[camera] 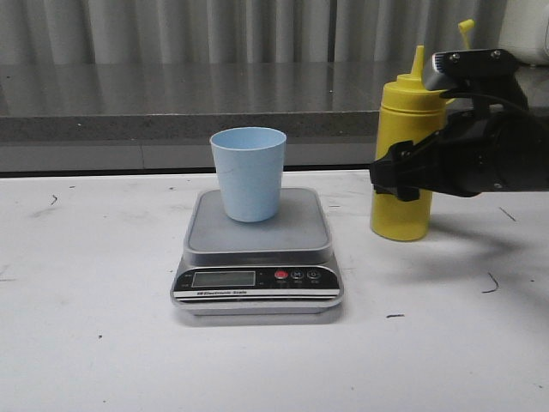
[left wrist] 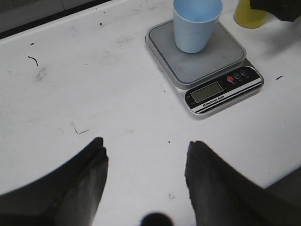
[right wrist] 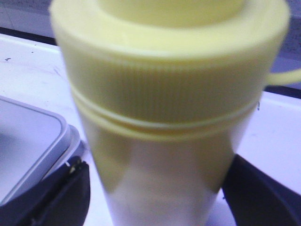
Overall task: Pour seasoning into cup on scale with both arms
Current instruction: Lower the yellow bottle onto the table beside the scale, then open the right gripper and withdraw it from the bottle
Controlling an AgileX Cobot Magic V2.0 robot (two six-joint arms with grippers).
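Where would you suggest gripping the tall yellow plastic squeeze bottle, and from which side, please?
Probably around the straight body just under the ribbed collar of the tall yellow plastic squeeze bottle, coming in level from the robot's right. It stands upright beside the grey scale, and the right pincer already has a finger on either side of it there.

The light is bright and even. The scale (camera: 257, 249) and the right arm (camera: 480, 154) cast soft shadows on the table (camera: 86, 343). Up close, the yellow bottle (right wrist: 164, 103) looks blurry.
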